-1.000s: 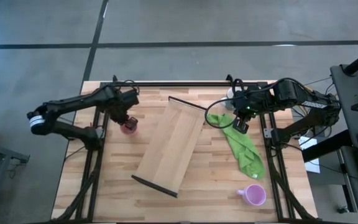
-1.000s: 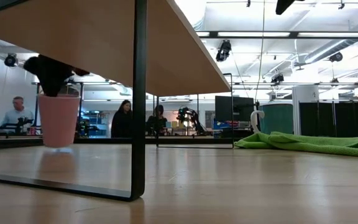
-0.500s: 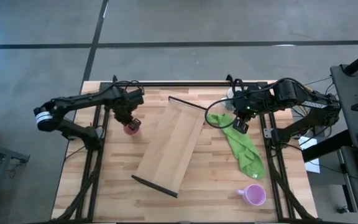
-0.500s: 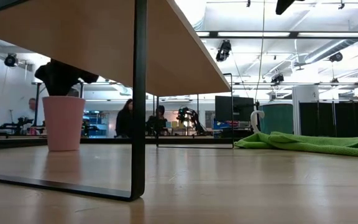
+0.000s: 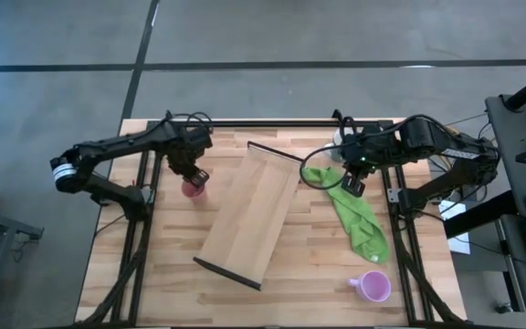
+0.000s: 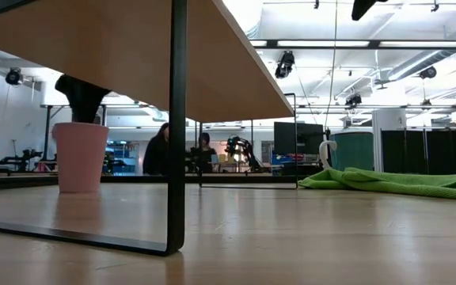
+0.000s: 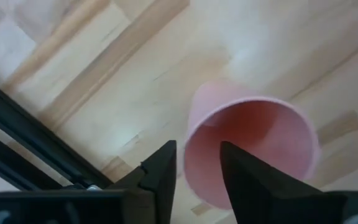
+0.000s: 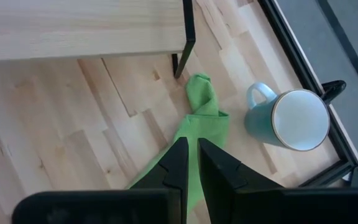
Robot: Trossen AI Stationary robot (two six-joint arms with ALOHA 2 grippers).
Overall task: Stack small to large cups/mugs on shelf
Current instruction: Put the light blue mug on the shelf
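Note:
The salmon-pink cup stands upright on its base on the table, left of the shelf. My left gripper is open right above it. One finger is over the cup's hollow and one is outside its wall. I cannot tell whether either finger touches the cup. The shelf stands slanted on black end frames. A pale mug stands at the far right and a lilac mug at the near right. My right gripper hangs shut above a green cloth.
The green cloth lies crumpled on the table between the shelf's far end and the lilac mug. Black frame rails run along the table's far and side edges. People stand in the room beyond the table.
The salmon-pink cup has come down from just above the table and now stands on it, a little nearer the shelf. My left gripper has moved with it toward the shelf.

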